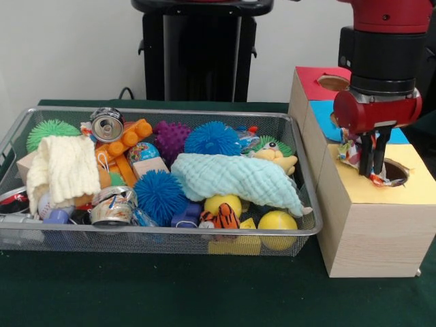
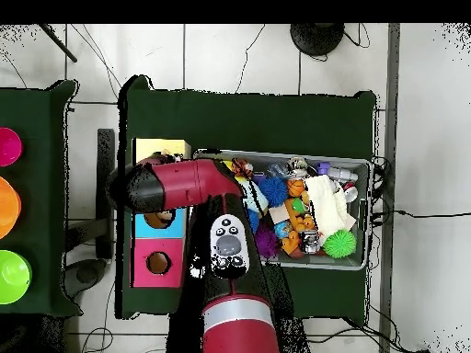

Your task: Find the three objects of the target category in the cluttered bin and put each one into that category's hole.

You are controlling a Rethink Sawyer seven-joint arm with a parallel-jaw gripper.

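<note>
Green cloth covers the table under a wire bin [image 1: 303, 170] of toys. At its three o'clock my gripper [image 1: 372, 163] pinches a crinkled wrapper [image 1: 350, 151] over the box's yellow hole [image 1: 396, 172]. I judge it light, flimsy and slippery; pinch it at a bunched fold.

A dark green cloth-covered surface [image 1: 170, 293] carries a silver wire-mesh bin [image 1: 300, 235] crammed with toys and, just beside it, a long pale wooden box [image 1: 378, 235] topped with red, blue and yellow panels.
</note>
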